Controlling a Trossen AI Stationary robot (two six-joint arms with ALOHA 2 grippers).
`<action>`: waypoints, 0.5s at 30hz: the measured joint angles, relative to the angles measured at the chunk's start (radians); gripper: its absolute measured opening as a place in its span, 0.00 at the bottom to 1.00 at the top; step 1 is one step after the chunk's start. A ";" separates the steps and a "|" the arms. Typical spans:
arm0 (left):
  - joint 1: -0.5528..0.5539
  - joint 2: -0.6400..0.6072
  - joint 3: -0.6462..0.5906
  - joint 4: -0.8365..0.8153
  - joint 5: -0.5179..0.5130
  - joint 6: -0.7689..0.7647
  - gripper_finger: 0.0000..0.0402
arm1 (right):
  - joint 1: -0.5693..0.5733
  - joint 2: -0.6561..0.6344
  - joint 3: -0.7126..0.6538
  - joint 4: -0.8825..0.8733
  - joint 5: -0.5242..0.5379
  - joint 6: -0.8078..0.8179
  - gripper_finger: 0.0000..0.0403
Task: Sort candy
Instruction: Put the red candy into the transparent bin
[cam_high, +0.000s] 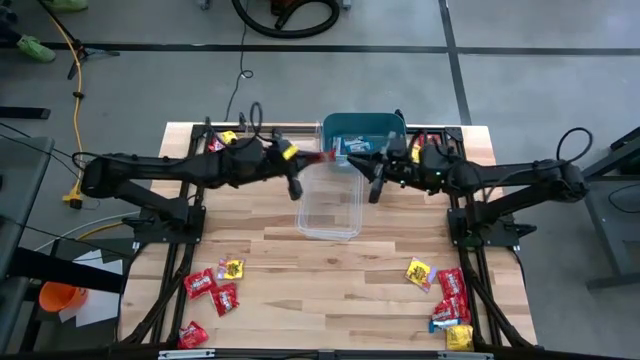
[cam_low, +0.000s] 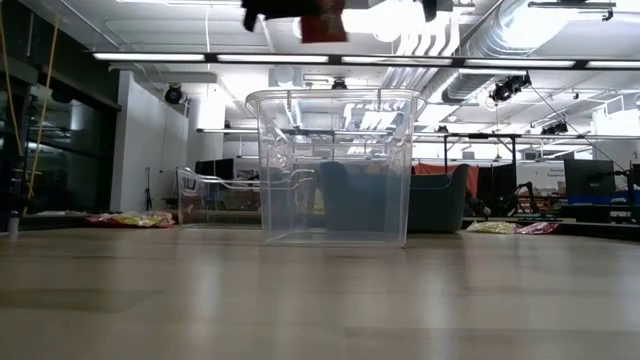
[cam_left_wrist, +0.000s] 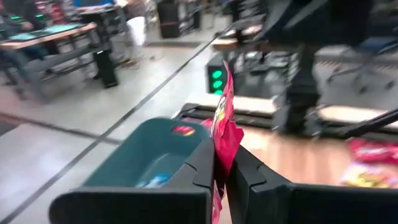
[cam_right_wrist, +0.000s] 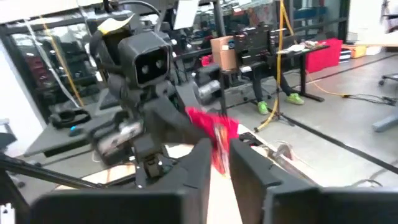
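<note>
Above the clear tub's (cam_high: 330, 205) far rim, our left gripper (cam_high: 318, 157) pinches one red candy (cam_left_wrist: 225, 127) while the right gripper opens.

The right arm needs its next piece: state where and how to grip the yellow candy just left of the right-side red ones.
Likely from straight above, pinching the yellow candy across its short width: it lies flat on the table, bare wood toward the middle. The left gripper holds a red candy.
</note>
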 joint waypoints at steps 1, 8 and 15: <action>0.008 -0.025 0.000 -0.033 -0.013 0.009 0.01 | 0.000 -0.015 0.000 -0.009 0.010 0.000 0.18; 0.078 -0.230 0.000 -0.228 -0.050 0.039 0.00 | 0.000 -0.126 0.000 -0.119 0.096 -0.033 0.36; 0.115 -0.444 -0.197 -0.134 -0.077 -0.051 0.00 | 0.000 -0.156 0.000 -0.177 0.123 -0.034 0.40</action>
